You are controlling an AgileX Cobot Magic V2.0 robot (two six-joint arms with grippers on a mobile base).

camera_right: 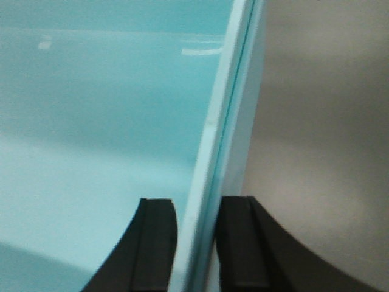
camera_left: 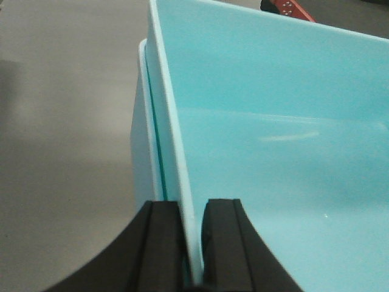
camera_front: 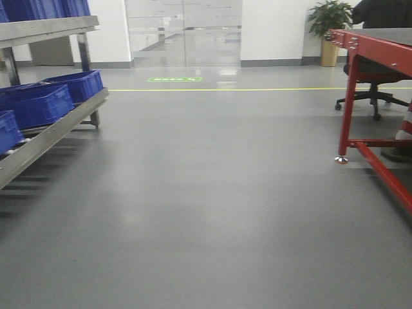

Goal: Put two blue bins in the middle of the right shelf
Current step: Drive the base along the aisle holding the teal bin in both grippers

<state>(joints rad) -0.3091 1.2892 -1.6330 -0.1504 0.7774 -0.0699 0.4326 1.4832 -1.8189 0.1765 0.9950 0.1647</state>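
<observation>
Two pale sky-blue bins sit nested one inside the other. In the left wrist view the inner bin (camera_left: 273,121) fills the right side, and the outer bin's wall (camera_left: 140,152) shows just left of it. My left gripper (camera_left: 192,207) is shut on the bins' left wall, with the rims pinched between the black fingers (camera_left: 163,243). In the right wrist view my right gripper (camera_right: 197,204) is shut on the opposite wall, with the inner bin (camera_right: 109,109) to its left and the outer bin's wall (camera_right: 246,121) to its right. The bins hang above grey floor. The right shelf middle is out of view.
In the front view a steel rack (camera_front: 51,132) on the left holds several dark blue crates (camera_front: 42,103). A red-framed table (camera_front: 370,45) and an office chair (camera_front: 373,90) stand at the right. Grey floor (camera_front: 206,193) runs ahead to a glass door (camera_front: 183,32).
</observation>
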